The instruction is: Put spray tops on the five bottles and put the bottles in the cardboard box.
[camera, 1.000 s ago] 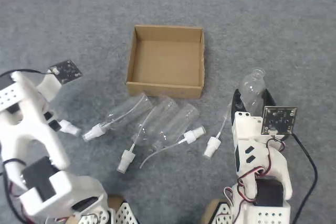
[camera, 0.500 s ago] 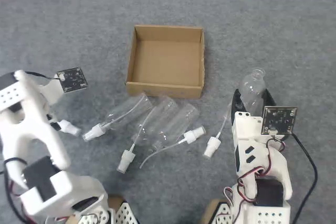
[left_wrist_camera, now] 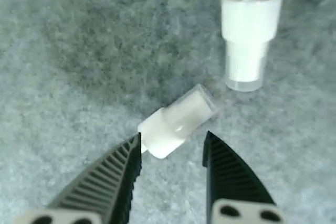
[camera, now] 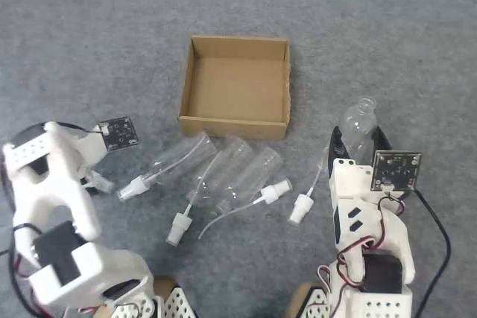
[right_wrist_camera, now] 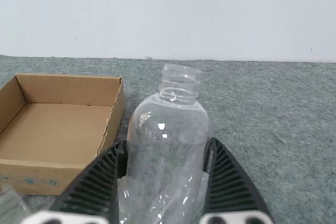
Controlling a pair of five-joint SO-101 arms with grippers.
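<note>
The right tool [right_wrist_camera: 165, 153] is clamped around an uncapped clear plastic bottle [right_wrist_camera: 168, 124], neck upward, at about 4 o'clock from the open brown cardboard box [camera: 235, 121]. The left tool [left_wrist_camera: 172, 140], at 8 o'clock from the box, stands open astride a small white spray top [left_wrist_camera: 176, 121] lying on the grey carpeted tabletop [camera: 387, 42]; three clear bottles [camera: 223, 169] lie at the box's 6 o'clock
</note>
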